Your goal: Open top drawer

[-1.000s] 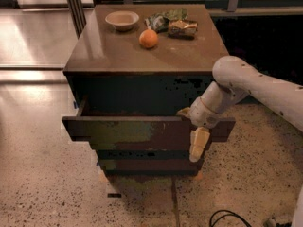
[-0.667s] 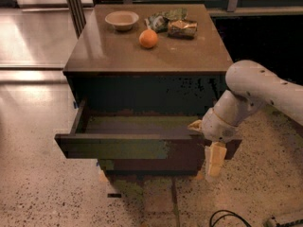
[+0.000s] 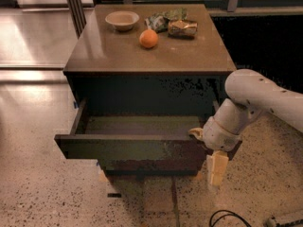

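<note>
The top drawer (image 3: pixel 132 148) is seen pulled well out of the cabinet (image 3: pixel 142 96), its tray exposed. The gripper (image 3: pixel 217 170) is held pointing down at the drawer front's right end; it is fully open.

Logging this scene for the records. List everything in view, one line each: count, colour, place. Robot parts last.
cabinet: one, dark brown, centre of view
top drawer: one, dark brown with greenish patches, open, sticking out of the cabinet's front
bowl: one, pale, back left of the cabinet top
orange: one, orange, just right of and in front of the bowl
snack packets: two, green and shiny tan, back of the top
cable: one, black, floor, bottom right
arm: one, white, from the right
gripper: one, pale yellow, pointing down at the drawer front's right end
</note>
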{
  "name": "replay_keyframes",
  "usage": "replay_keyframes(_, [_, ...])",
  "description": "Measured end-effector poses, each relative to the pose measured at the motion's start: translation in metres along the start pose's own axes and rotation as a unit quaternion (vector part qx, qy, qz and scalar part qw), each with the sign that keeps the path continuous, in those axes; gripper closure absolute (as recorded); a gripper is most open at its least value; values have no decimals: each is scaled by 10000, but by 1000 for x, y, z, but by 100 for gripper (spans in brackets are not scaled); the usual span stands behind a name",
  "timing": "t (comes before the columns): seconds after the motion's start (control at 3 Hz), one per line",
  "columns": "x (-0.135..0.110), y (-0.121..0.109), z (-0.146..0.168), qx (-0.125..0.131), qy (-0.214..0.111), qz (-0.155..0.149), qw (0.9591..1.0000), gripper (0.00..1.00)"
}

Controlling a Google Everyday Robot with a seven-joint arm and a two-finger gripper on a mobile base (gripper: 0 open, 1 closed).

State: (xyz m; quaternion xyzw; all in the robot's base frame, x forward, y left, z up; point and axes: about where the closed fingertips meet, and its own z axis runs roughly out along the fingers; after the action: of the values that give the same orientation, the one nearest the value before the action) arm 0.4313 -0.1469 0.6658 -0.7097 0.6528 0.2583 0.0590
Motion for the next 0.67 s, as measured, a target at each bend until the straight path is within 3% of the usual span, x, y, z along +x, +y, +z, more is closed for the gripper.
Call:
replay_keyframes(0.33, [-1, 1, -3, -4, 1, 1, 10000, 0])
replay_keyframes(0.67, [1, 30, -16, -11, 12, 77, 10000, 0])
